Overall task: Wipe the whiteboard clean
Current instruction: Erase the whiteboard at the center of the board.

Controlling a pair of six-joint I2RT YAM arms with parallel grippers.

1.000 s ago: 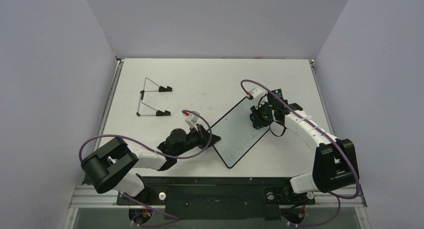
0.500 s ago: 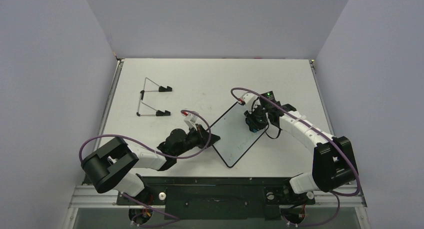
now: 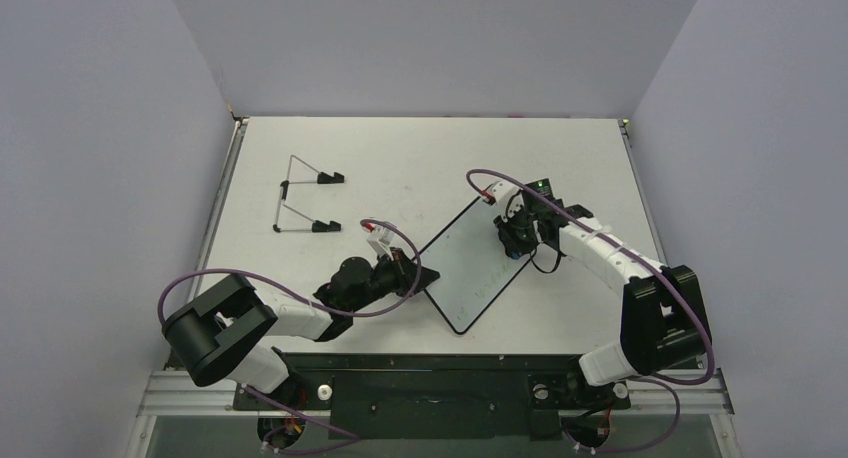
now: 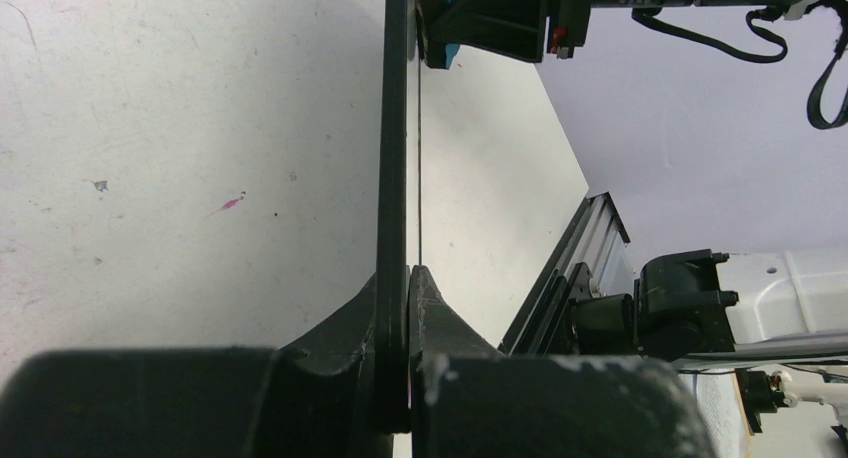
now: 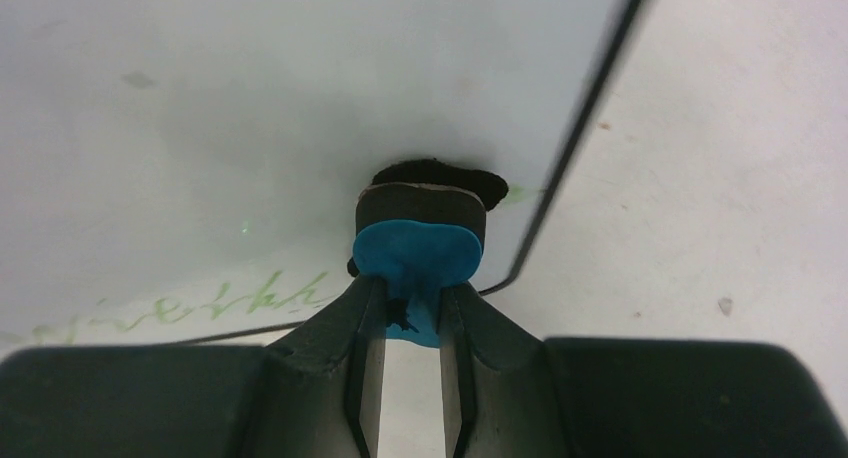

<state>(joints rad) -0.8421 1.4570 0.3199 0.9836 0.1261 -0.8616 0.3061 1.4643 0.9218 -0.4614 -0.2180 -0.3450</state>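
Observation:
The whiteboard [image 3: 470, 268] lies tilted across the table's middle, white face with a black rim. My left gripper [image 3: 412, 278] is shut on its near-left edge; in the left wrist view the board [image 4: 396, 128] runs edge-on between the jaws. My right gripper [image 3: 517, 240] is shut on the blue-and-black eraser [image 5: 420, 233], its black pad pressed on the board's face near the right corner [image 5: 300, 88]. Faint green handwriting [image 5: 200, 303] shows on the face beside the eraser, close to the rim.
A thin wire stand [image 3: 303, 195] with black feet lies at the table's left rear. Grey walls enclose the table on three sides. The metal rail [image 3: 430, 383] with the arm bases runs along the near edge.
My right gripper slid the eraser left across the board's upper corner, then back a little to the right. The left gripper and board have held still.

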